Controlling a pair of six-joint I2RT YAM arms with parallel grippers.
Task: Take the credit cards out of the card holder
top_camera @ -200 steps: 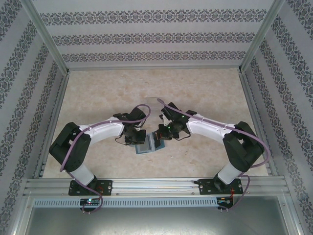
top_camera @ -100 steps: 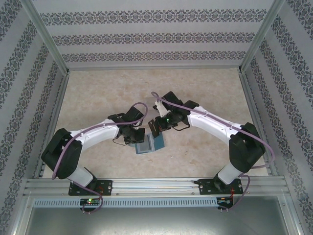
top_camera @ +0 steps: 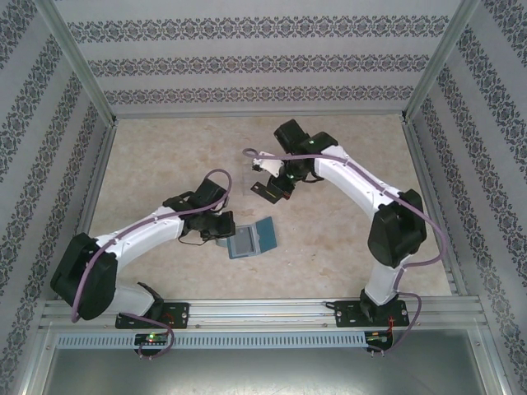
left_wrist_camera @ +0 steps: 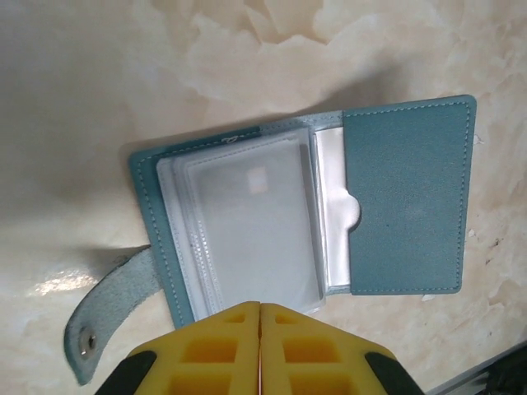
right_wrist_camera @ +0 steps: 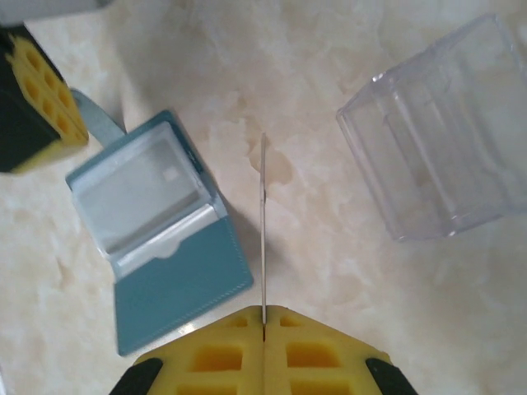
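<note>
In the overhead view the wallet [top_camera: 254, 239] lies open on the marbled table [top_camera: 346, 247], a little below the middle of the frame; the left gripper [top_camera: 222, 234] sits just at its left edge, and the right gripper [top_camera: 265, 189] hangs further up the frame, well apart from the wallet.

From the left wrist camera the wallet [left_wrist_camera: 408, 197] fills the centre; its plain teal panel is on the right, a stack of clear sleeves [left_wrist_camera: 247, 226] on the left, and the strap tab [left_wrist_camera: 107, 317] trails to the lower left; a pale card-shaped face shows through the sleeves, though I cannot tell for sure that it is a card. The left gripper [left_wrist_camera: 260, 346] is at the bottom edge with its yellow fingers pressed together and nothing between them; whether it touches the sleeves I cannot tell.

From the right wrist camera the right gripper [right_wrist_camera: 263, 317] is closed on a thin card [right_wrist_camera: 263, 222], seen edge-on as a fine upright line in mid-frame; the card is clear of the wallet [right_wrist_camera: 177, 288], which lies at lower left; a clear plastic box [right_wrist_camera: 436, 132] rests at upper right.
</note>
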